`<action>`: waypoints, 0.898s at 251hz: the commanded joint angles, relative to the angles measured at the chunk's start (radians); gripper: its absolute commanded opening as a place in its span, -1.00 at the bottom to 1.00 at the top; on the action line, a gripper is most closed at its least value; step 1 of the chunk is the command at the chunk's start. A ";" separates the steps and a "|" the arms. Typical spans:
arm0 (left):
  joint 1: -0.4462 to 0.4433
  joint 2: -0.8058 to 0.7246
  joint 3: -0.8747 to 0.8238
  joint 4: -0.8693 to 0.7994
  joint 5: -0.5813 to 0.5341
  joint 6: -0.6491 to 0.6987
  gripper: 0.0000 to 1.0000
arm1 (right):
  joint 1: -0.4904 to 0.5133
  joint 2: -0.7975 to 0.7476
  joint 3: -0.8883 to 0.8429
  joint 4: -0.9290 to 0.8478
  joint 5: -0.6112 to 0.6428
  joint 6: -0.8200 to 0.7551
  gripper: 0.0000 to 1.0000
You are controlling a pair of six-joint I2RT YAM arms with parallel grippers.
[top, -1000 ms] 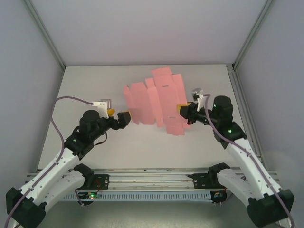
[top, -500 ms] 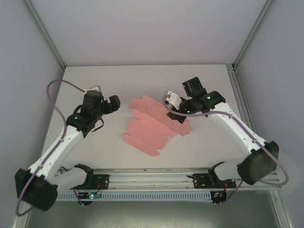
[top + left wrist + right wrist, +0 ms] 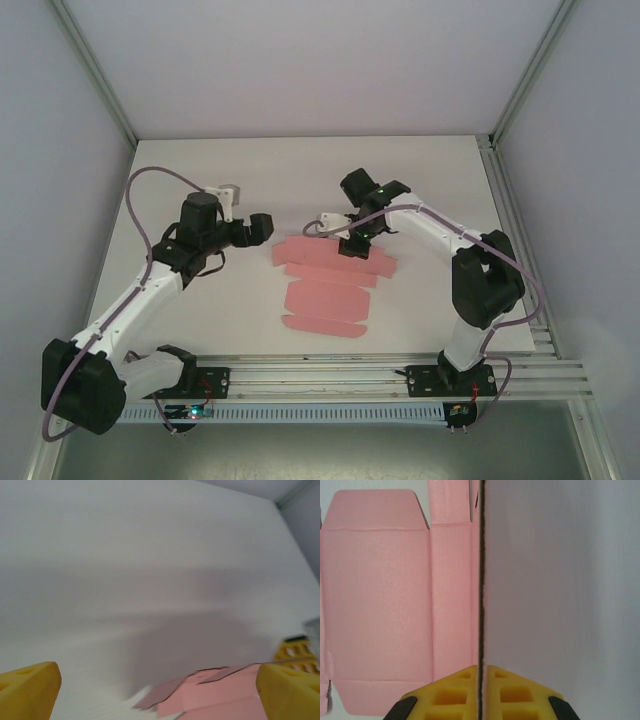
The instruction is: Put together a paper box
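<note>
The paper box [image 3: 325, 297] is a flat pink die-cut sheet with creases and flaps, lying mid-table. My right gripper [image 3: 352, 243] is at its far edge, shut on a thin flap. In the right wrist view that flap runs edge-on as a dark line between the yellow fingers [image 3: 450, 692], and the paper box [image 3: 385, 595] spreads to the left of the right gripper [image 3: 481, 680]. My left gripper [image 3: 262, 228] hovers just left of the sheet's far-left corner, open. In the left wrist view the left gripper [image 3: 159, 695] has its fingertips [image 3: 27, 690] wide apart, with the paper box [image 3: 225, 697] low ahead.
The white table [image 3: 200, 180] is bounded by a metal frame post [image 3: 500, 150] at the right and grey walls on three sides. An aluminium rail [image 3: 320, 375] runs along the near edge by the arm bases. The left arm's cable [image 3: 160, 175] loops over the table.
The sheet, held up a second ago, has come down and now lies flatter on the table. The right gripper swung left and toward the near edge with it. The left gripper moved a little toward the far edge.
</note>
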 commanded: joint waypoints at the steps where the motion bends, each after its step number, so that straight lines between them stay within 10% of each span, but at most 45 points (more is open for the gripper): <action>1: -0.003 0.031 -0.031 0.180 0.286 0.204 0.98 | 0.002 -0.005 0.021 0.045 0.003 -0.040 -1.00; 79: -0.007 0.199 0.096 0.102 0.403 0.372 -0.05 | -0.040 0.003 0.034 -0.005 -0.121 -0.062 -1.00; 225: -0.074 0.352 0.180 -0.031 0.293 0.473 -0.62 | -0.066 0.056 0.072 -0.030 -0.143 -0.012 -1.00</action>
